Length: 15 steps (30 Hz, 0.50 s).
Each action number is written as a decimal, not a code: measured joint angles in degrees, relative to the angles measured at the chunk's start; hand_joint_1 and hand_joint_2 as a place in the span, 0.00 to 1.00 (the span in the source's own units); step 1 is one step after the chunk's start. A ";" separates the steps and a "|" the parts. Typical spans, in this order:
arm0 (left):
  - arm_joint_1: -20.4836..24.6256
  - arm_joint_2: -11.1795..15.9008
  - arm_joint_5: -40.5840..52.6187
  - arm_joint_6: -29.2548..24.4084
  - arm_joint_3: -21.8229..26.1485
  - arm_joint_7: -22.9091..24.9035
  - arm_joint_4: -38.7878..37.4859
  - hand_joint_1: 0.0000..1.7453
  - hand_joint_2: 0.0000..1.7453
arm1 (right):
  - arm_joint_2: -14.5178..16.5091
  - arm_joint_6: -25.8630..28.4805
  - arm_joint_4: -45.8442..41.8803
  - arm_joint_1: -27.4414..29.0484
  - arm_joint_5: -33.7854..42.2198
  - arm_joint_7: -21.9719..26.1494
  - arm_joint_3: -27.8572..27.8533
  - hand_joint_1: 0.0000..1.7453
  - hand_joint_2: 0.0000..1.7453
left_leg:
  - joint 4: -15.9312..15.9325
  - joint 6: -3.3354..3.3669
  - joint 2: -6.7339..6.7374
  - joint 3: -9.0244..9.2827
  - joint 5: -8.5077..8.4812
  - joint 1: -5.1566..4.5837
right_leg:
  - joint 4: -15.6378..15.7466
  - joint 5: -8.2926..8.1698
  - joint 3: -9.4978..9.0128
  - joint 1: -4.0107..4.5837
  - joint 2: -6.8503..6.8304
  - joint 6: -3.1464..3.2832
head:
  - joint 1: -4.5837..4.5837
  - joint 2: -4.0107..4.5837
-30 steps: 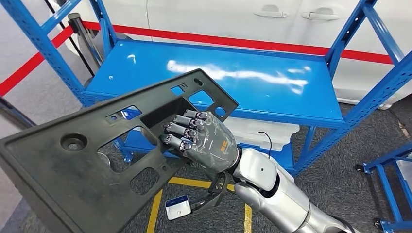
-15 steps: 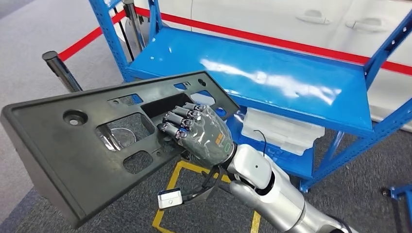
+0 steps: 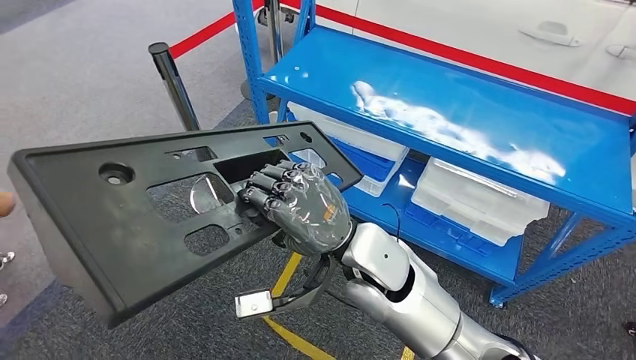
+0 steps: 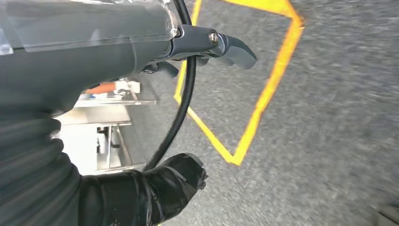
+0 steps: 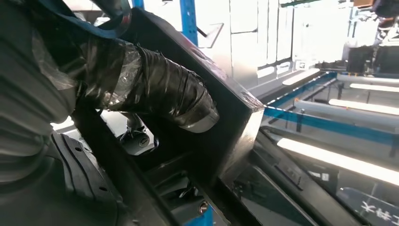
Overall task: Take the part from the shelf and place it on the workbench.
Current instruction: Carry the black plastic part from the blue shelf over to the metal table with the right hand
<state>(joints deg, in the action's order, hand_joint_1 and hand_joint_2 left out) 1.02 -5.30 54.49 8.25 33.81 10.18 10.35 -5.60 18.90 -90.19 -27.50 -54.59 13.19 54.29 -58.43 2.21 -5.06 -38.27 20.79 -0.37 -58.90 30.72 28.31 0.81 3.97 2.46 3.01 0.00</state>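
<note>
The part (image 3: 90,225) is a long black plastic panel with several cut-outs, held up flat, clear of the shelf. My right hand (image 3: 300,206) grips it at a rectangular opening near its right end, fingers curled over the edge. In the right wrist view the taped thumb (image 5: 160,94) presses against the part's (image 5: 230,122) underside. The blue shelf (image 3: 465,112) stands behind and to the right, its top board bare. My left hand (image 4: 94,52) hangs over the grey floor, its thumb (image 4: 164,183) and a finger (image 4: 233,49) apart with nothing between them.
A metal stanchion post (image 3: 174,82) stands left of the shelf. White plastic trays (image 3: 472,199) lie on the lower shelf board. Yellow floor tape (image 3: 289,274) runs under my arm. A person's hand (image 3: 4,202) shows at the left edge. A white car (image 3: 525,22) is behind the shelf.
The camera has turned left, so the shelf now sits further right in the picture and so does the post. My right hand still holds the part the same way.
</note>
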 joint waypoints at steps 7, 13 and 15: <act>-0.54 -0.57 0.95 -1.16 -0.20 -0.88 -0.02 0.00 1.00 | -1.38 1.08 -0.31 2.32 -0.99 0.38 -1.61 1.00 1.00 | -8.85 -2.32 3.92 -3.47 7.72 0.84 | 2.64 -4.36 1.72 -0.52 -4.52 0.48 | -0.09 0.00; -0.03 -0.72 2.13 -0.54 -0.49 0.22 -0.01 0.00 1.00 | -2.12 1.15 -0.60 3.83 -1.45 0.45 -2.14 1.00 1.00 | -6.72 -4.97 7.31 3.87 6.27 2.68 | -0.25 -6.03 7.00 -1.19 -9.15 -1.28 | -0.12 0.00; 0.19 -0.83 2.39 -0.32 -0.56 0.68 0.00 0.00 1.00 | -2.56 1.30 -1.05 4.65 -1.63 0.47 -2.55 1.00 1.00 | -1.95 -4.17 8.69 6.88 7.68 2.19 | -1.07 -6.30 7.67 -1.13 -10.43 -2.14 | 0.10 0.00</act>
<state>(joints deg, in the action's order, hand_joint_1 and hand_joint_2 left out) 1.21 -6.12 56.88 7.92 33.25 10.86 10.35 -8.16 20.20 -91.24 -22.85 -56.22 13.66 51.75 -60.38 -1.96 3.62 -31.39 28.47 1.82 -59.97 24.42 35.98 -0.32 -6.46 0.32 3.12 0.00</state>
